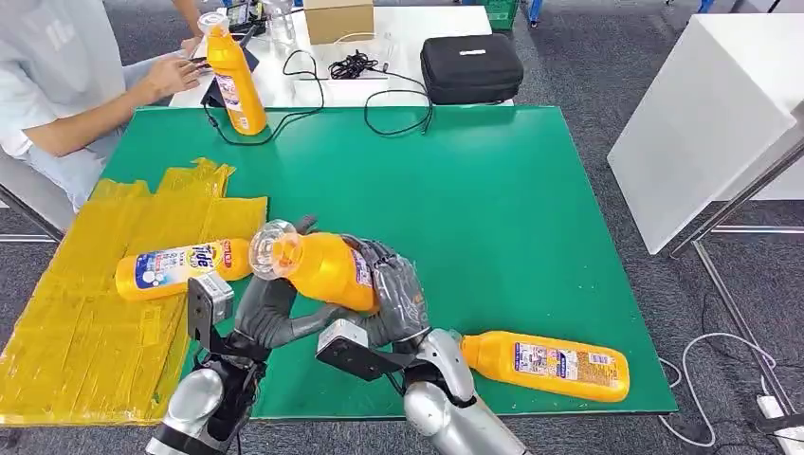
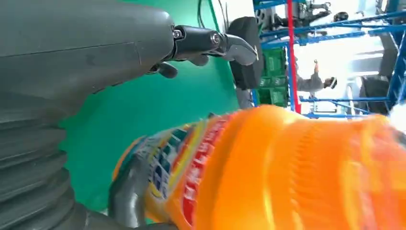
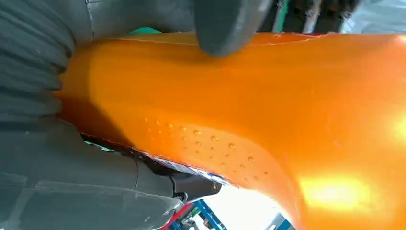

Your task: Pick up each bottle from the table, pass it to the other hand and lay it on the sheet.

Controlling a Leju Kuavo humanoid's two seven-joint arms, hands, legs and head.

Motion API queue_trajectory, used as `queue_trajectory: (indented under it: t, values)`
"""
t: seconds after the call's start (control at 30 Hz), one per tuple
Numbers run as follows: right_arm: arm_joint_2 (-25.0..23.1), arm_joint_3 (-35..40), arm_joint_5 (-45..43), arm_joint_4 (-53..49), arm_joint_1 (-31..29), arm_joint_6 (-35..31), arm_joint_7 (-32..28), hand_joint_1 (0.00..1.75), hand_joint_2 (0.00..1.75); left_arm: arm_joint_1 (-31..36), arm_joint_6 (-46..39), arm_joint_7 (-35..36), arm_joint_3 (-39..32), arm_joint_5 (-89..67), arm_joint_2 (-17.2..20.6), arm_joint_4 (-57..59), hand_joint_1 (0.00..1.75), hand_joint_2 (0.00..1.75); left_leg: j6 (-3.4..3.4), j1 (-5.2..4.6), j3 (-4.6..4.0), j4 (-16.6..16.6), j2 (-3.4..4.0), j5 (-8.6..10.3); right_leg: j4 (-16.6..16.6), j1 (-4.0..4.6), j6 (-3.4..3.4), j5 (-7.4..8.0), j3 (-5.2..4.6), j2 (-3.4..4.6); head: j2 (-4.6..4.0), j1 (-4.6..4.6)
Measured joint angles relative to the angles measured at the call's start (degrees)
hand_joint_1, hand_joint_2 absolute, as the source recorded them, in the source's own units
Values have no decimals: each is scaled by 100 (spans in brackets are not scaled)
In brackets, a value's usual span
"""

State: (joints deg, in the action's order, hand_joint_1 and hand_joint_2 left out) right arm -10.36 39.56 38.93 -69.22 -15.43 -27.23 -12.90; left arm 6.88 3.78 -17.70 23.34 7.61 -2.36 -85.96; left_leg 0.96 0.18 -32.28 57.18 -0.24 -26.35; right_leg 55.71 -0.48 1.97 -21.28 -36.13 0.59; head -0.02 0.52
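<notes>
The handover step is judged to be in hand. On the yellow sheet [image 1: 104,284] one bottle [image 1: 180,267] is already laid. Just beside it, the left hand [image 1: 270,308] is open under the held bottle [image 1: 322,268] near its neck, and the right hand [image 1: 398,294] is wrapped around its base. Next, closing by the left hand is called for. A third bottle [image 1: 545,365] is left on the green worktop [image 1: 493,190], and a person's arm [image 1: 104,109] is near the sheet's far side.

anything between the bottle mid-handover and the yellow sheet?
Nothing visible blocks the way. The held bottle sits between the right hand and left hand, just beside the yellow sheet. A Tide bottle already lies on the sheet's right side, so set down clear of it.
</notes>
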Motion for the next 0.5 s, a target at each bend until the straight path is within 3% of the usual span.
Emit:
queue_trajectory:
  t: [0.5]
  values:
    - [-4, -2, 0, 131, -2, 0, 0, 175, 175, -3, 70, 0, 118, -26, -4, -129, 0, 175, 0, 0, 0, 0, 0, 0, 0, 0, 0, 0, 0, 0, 0, 0]
